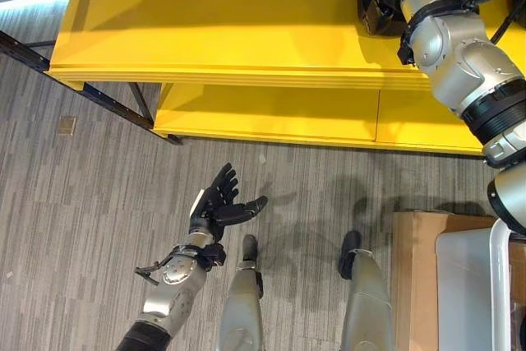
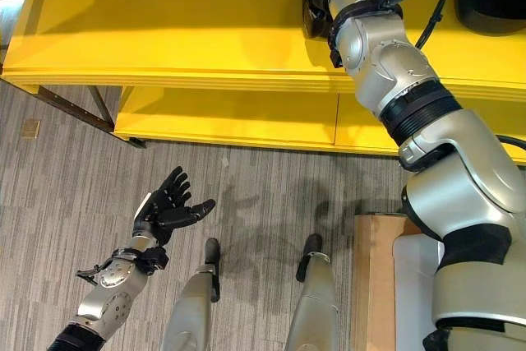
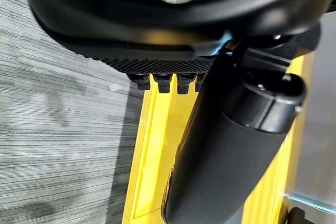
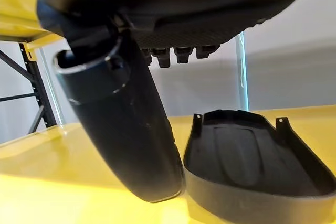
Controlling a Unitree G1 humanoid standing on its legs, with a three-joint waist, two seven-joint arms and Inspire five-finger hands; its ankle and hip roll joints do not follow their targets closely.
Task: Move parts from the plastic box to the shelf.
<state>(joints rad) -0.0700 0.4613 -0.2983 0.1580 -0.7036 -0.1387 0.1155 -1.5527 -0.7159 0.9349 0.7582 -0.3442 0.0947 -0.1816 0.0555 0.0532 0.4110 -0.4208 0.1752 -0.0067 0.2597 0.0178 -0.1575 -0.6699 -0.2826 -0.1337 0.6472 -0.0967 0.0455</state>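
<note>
Yellow shelf [image 1: 222, 39], right hand [image 4: 173, 19] above, fingers straight

- A black, shallow, curved shell part [image 4: 252, 166] lies hollow side up on the yellow shelf [image 1: 230, 39].
- The white plastic box [image 1: 464, 285] stands on the floor beside the shelf.

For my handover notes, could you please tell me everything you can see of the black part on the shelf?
The black part is a shallow, dished shell of matte dark plastic, oval in outline, with a raised rim and small tabs standing up along its edge. A long recess runs down its hollow. It lies hollow side up on the yellow shelf. The right hand hangs open just above it; no contact shows.
</note>
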